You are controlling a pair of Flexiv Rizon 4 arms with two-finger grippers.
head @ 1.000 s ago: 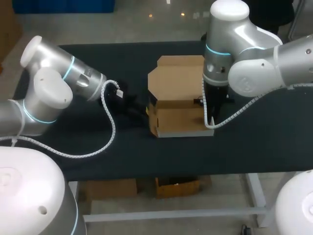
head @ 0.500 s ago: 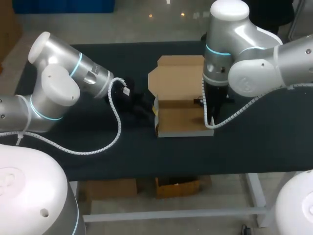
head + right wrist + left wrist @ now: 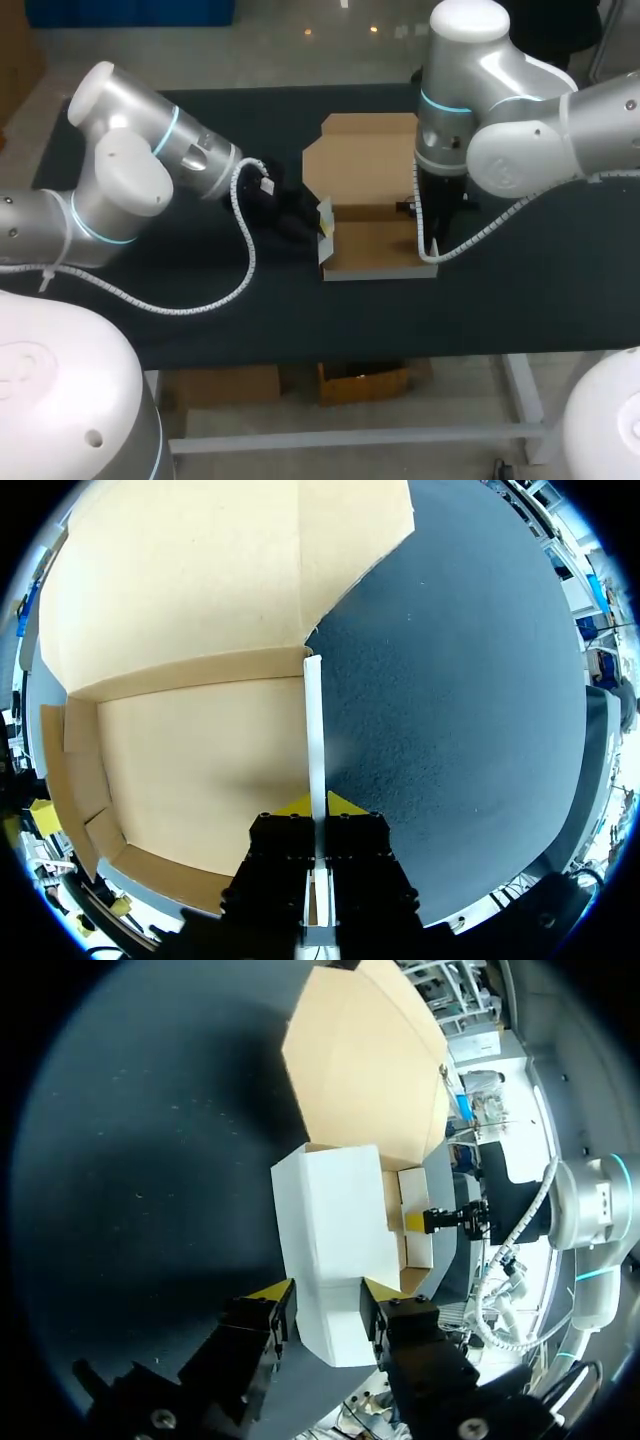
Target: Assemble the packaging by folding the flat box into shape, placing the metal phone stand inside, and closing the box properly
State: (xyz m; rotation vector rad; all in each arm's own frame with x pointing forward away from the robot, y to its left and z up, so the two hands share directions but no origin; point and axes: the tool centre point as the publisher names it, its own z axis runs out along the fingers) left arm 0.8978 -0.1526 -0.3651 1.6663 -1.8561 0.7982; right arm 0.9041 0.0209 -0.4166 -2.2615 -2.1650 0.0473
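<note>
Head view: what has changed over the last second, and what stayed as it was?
The left arm swung right, bringing the left gripper up against the box. The left wall was pushed inward, and its white outer face now shows. The right gripper stayed shut on the right wall, and the lid stayed open.

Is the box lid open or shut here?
Open: the lid lies spread flat behind the box base, whose inside is exposed.
</note>
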